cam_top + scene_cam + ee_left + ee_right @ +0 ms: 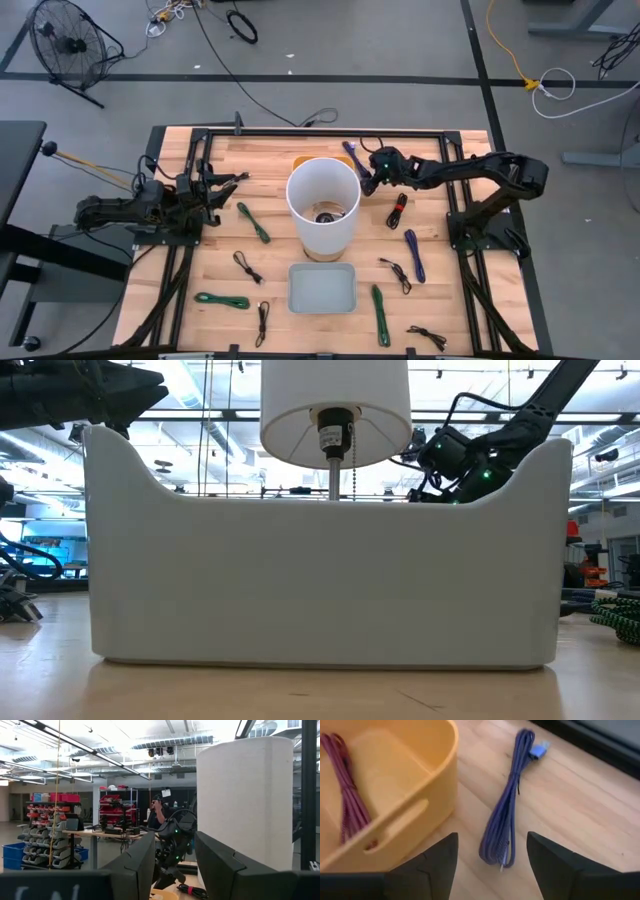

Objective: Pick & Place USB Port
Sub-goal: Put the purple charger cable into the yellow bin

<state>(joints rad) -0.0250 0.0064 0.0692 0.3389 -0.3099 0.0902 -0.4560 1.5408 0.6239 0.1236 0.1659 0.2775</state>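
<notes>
A purple USB cable (504,815) with a blue plug (539,750) lies coiled lengthwise on the wood near the table's far edge (352,153), beside a yellow bin (395,785). A maroon cable (350,795) lies in that bin. My right gripper (491,840) (366,182) hovers open above the purple cable's near end, a finger on either side, touching nothing. My left gripper (238,181) (175,842) waits open at the table's left, facing the lamp.
A white lampshade (323,205) stands mid-table, close to my right gripper. A grey tray (321,288) sits nearer the front. Green (253,222), black (247,266) and purple (414,254) cables lie scattered. A person (161,812) shows in the room beyond.
</notes>
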